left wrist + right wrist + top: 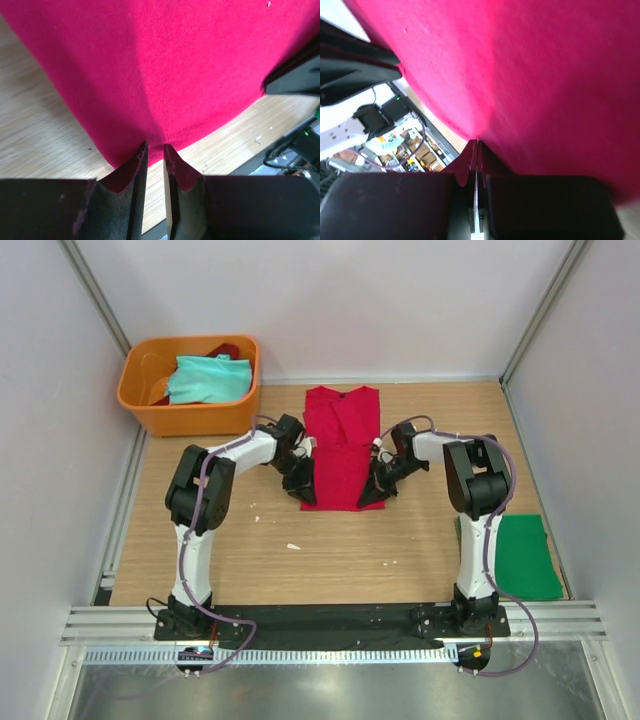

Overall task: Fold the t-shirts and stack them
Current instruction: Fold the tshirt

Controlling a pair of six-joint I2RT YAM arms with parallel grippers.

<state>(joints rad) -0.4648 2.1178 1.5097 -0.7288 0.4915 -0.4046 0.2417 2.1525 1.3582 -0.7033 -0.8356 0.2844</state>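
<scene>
Pinching the soft, light, floppy red t-shirt [340, 445] at its 2 near corners with left hand [155, 146] and right hand [475, 145]; best lifted together, gently.

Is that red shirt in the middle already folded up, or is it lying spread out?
Partly folded: the red shirt lies as a long narrow strip, no sleeves sticking out, its near part already doubled over.
</scene>
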